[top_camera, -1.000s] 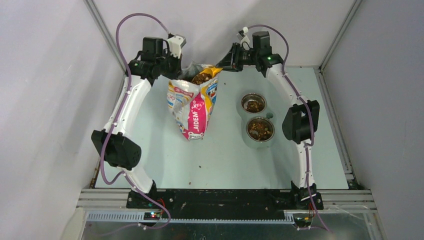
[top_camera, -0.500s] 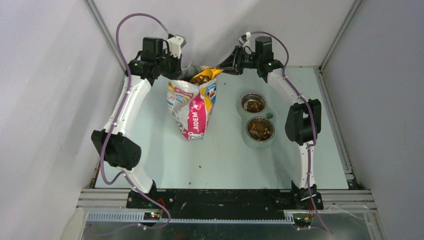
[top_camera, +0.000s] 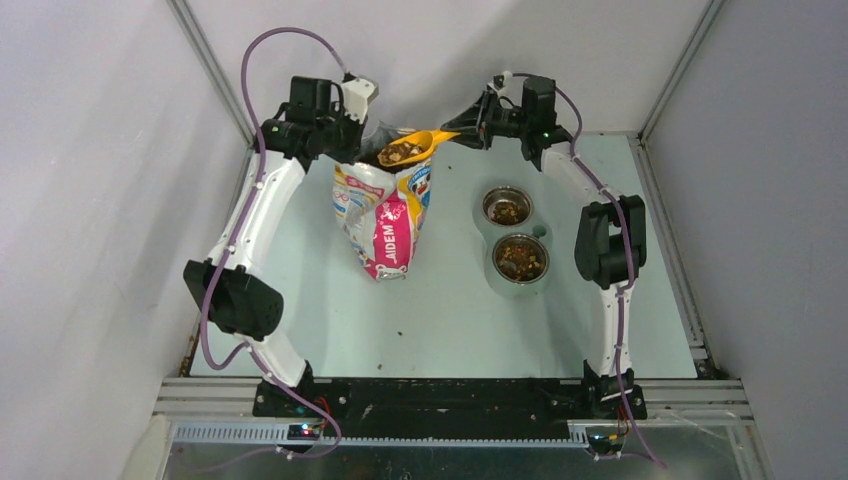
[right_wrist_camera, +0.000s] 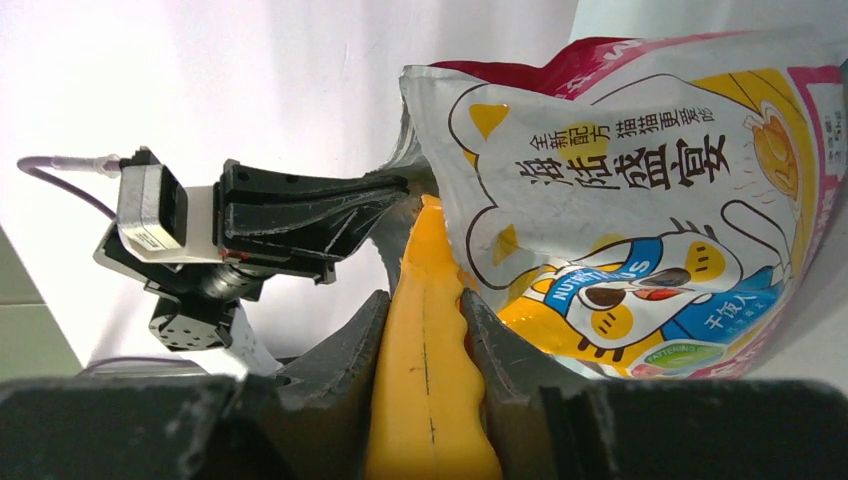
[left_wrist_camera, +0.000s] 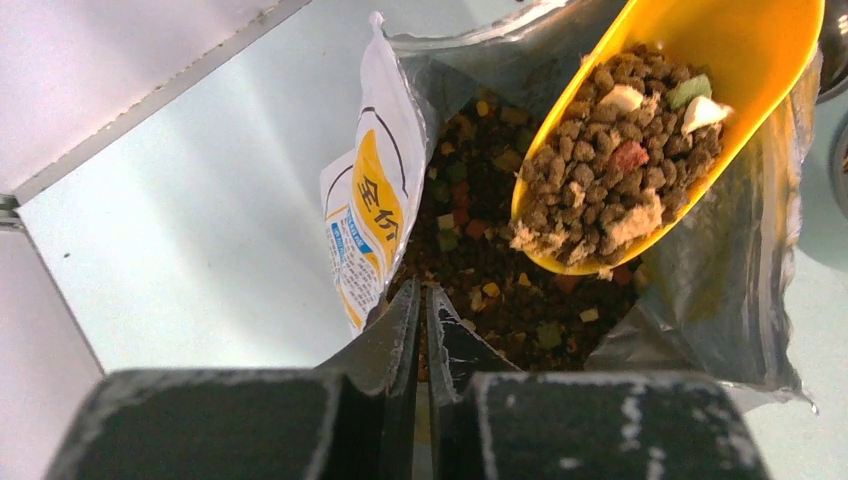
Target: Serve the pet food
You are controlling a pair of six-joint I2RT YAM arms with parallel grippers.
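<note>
Pale table — bag, scoop, both bowls hold pet food.

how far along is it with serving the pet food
Done: both bowls hold some pet food. In hand: the right gripper clamps the yellow scoop, heaped with more, above the bag mouth; the left gripper pinches the bag rim. Left: carry the scoop to a bowl and tip it.

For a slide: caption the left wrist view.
Left gripper pinching the bag rim; yellow scoop of pet food above its mouth.
</note>
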